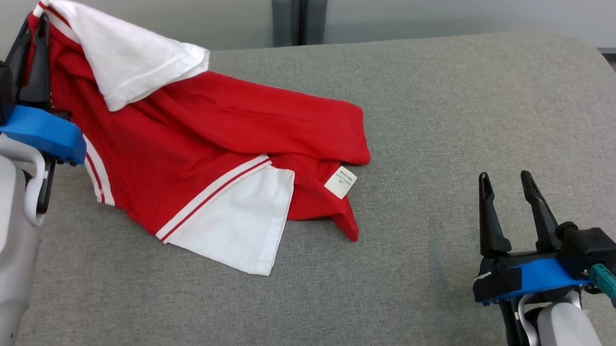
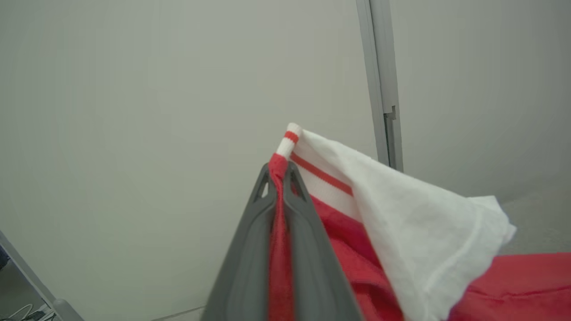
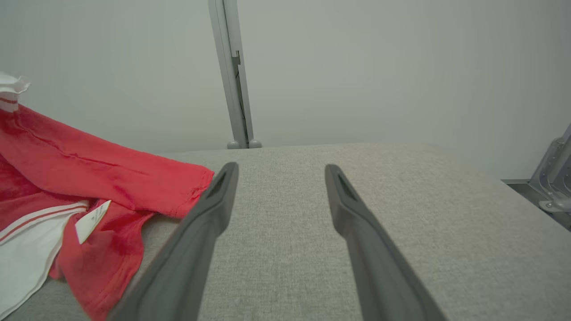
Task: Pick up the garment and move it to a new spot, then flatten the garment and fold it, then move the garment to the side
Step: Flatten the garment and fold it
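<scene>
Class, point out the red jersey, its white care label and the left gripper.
red jersey (image 1: 226,121), head view: middle of the red fabric.
white care label (image 1: 340,182), head view: centre of the tag.
left gripper (image 2: 279,173), left wrist view: between its fingertips.

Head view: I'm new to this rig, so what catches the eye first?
The red garment sprawls over the left of the grey pad, one striped corner held up by the shut left gripper. The right gripper stands open at lower right, apart from it.
</scene>
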Controlling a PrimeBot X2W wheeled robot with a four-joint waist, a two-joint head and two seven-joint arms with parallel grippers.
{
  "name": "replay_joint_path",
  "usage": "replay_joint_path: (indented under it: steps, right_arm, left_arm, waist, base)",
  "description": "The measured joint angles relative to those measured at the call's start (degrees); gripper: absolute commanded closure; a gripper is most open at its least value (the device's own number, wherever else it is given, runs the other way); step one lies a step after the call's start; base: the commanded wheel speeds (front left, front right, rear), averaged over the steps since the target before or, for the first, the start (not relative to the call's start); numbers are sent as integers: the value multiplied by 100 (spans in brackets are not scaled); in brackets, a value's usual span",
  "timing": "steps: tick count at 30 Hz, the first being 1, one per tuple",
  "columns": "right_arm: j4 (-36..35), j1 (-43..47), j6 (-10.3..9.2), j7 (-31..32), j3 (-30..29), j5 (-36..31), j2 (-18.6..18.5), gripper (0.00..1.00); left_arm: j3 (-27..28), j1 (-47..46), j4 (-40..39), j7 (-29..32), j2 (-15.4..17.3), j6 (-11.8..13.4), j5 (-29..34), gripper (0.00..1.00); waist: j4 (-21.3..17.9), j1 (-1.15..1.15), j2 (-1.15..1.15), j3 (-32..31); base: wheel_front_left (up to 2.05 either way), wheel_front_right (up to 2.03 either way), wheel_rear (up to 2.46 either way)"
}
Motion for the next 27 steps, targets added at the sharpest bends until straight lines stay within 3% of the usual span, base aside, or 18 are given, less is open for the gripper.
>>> replay_joint_path:
  steps: [1,11,19,27]
  right_arm:
    - [-10,-18,0,0,-7,0,0,0]
    - [-30,-52,0,-1,-102,-16,0,0]
    - [20,38,0,0,-69,20,1,0]
    - [25,82,0,-1,-47,80,1,0]
  left_arm:
    - [0,-44,122,0,-22,1,-1,0]
    - [202,166,-58,-1,-207,121,-27,0]
    - [275,1141,-865,-2,-644,147,-40,0]
    - [-214,1937,-1238,-2,-1140,1,159,0]
  waist:
    - [-7,0,0,29]
    - [245,0,0,-11]
    - [516,0,0,-267]
    - [606,0,0,-306]
  base:
    - [0,0,0]
    - [0,0,0]
    - [0,0,0]
    - [0,0,0]
